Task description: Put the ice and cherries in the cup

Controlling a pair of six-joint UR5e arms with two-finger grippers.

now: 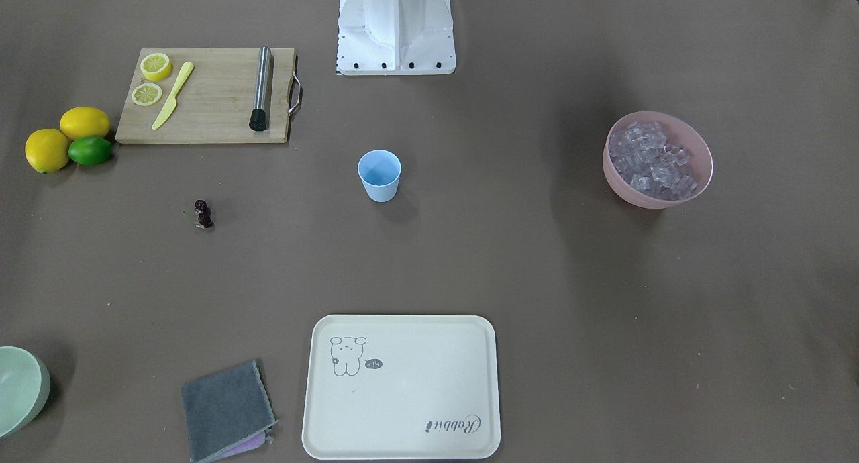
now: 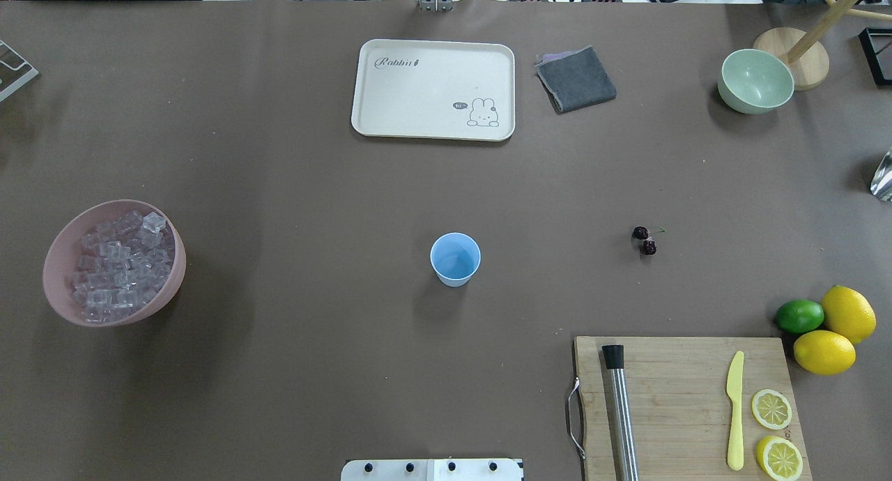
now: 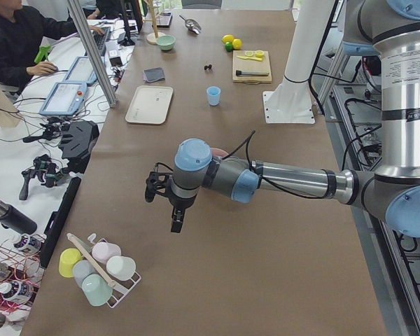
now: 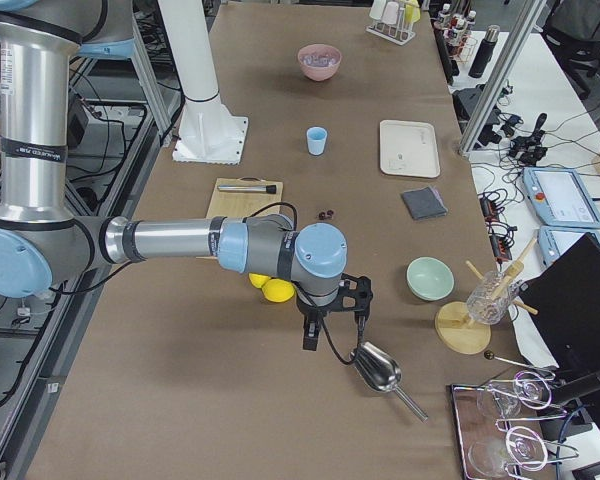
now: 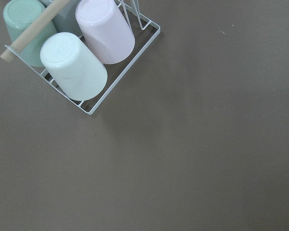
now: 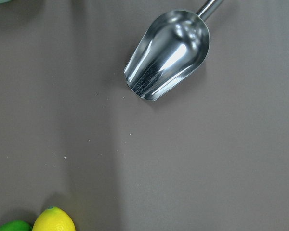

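Pink bowl (image 2: 167,293) holding ice (image 2: 115,268), cup (image 2: 454,277) empty

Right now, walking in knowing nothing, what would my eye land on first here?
The wide pink bowl heaped with clear ice cubes, on the robot's left, stands out first. A small light blue plastic cup stands empty at the table's middle. Two bright yellow lemons and a green lime sit on the right beside a wooden cutting board.

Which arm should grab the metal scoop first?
Right. The right gripper hangs just beside the scoop; the left gripper is at the far table end, by the cup rack.
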